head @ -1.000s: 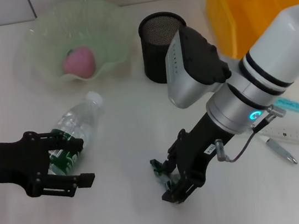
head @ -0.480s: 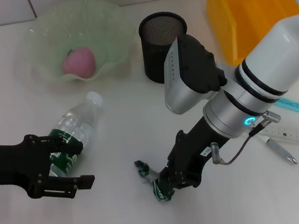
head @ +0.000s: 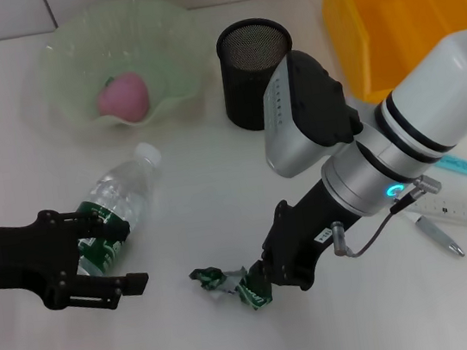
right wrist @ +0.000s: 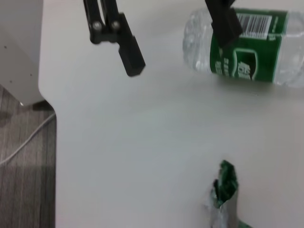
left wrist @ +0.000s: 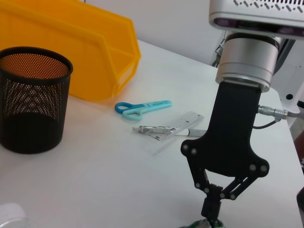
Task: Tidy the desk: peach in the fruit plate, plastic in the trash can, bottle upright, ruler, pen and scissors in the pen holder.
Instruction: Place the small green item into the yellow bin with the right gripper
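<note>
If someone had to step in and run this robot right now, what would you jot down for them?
Right end effector: shut on the plastic scrap, low over the table.
Left end effector: open, above the lying bottle.
Done: peach is in the fruit plate.
Left: plastic into the yellow trash can; stand the bottle up; scissors, ruler and pen lie beside the right arm and go into the black pen holder.
</note>
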Robot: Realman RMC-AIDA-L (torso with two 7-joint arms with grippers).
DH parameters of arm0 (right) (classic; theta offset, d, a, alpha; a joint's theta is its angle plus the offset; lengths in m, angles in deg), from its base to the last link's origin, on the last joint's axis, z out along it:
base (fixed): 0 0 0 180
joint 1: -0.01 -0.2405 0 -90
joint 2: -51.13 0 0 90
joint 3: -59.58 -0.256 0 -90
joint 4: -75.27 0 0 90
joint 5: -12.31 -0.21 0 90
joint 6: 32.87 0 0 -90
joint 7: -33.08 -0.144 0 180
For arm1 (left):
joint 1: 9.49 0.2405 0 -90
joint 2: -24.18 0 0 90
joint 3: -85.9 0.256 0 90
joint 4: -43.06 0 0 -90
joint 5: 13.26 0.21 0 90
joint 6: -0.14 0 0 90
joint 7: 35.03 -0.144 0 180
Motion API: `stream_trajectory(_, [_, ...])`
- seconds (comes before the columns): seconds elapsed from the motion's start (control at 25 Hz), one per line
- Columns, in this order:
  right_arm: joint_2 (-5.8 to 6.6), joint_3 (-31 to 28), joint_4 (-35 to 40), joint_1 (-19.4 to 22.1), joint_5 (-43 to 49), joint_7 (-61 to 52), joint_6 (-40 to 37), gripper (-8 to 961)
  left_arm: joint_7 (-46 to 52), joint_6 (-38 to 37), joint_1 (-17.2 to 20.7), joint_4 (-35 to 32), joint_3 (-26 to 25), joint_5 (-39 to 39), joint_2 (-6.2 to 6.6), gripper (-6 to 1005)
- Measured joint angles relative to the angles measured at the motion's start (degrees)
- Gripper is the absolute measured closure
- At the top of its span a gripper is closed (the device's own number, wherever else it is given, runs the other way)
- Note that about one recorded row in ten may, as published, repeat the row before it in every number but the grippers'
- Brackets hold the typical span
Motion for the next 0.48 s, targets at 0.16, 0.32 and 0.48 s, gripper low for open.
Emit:
stream_trajectory(0.16, [0.23,-1.11,1.94,1.40,-0.64,0.37,-0.71,952,0.00,-0.18,0.02,0.00,-0.06,0.00,0.18,178])
stream_trajectory(0.32, [0.30,-6.18,4.76,3.79,-0.62,1.11,-3.02,943,0.00,-0.44,-0.03,0.00,-0.07,-0.01,0.27,178])
stream_trajectory(0.48, [0.40,-15.24,6.91,6.21,-0.40,2.85,-6.05,935,0.00,-0.57,-0.14,0.00,-0.16,-0.20,0.35,179])
